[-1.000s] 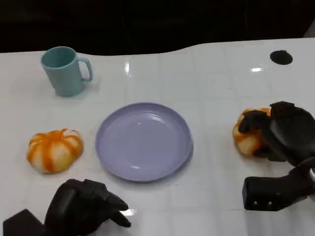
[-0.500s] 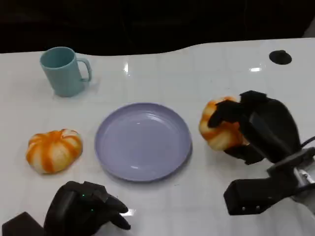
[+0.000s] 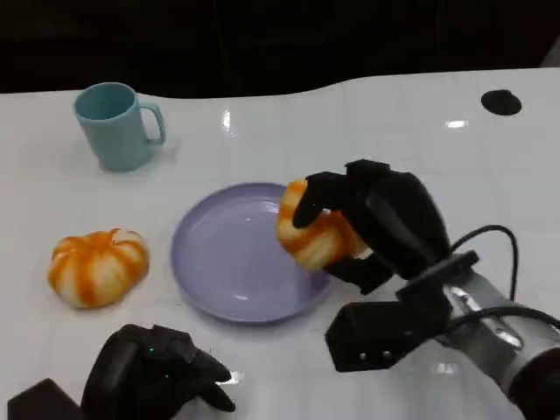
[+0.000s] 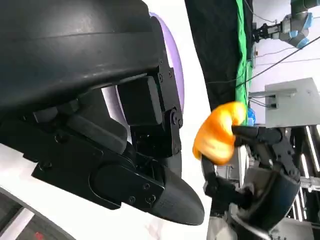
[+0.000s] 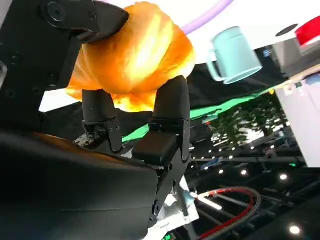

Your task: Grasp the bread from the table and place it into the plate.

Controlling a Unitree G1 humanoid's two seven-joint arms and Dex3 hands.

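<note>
Two orange-and-white bread rolls in frame. One bread roll (image 3: 317, 234) is wrapped in the right hand (image 3: 372, 223), held over the right rim of the lavender plate (image 3: 229, 258); can't tell whether it is clear of the plate or touching it. Right wrist view confirms the grip: black fingers (image 5: 169, 107) clamp around the roll (image 5: 135, 57), with the teal mug (image 5: 234, 52) visible beyond it. Left wrist view shows the same roll (image 4: 215, 135) in the other hand's fingers (image 4: 255, 137), beside the plate edge (image 4: 172, 60).

Second roll (image 3: 97, 266) sits on the white surface (image 3: 394, 131) left of the plate, just beside it, not touching. Nothing holds it.

Left hand (image 3: 153, 376) sits low at the near edge of the surface, near the plate's front-left; fingers curled in, holding nothing.

Teal mug (image 3: 115, 124) stands upright at the far left, handle to the right, well apart from the plate. Small black round mark (image 3: 500, 101) on the surface at far right. Black cable (image 3: 490, 241) loops off the right forearm behind the hand.
</note>
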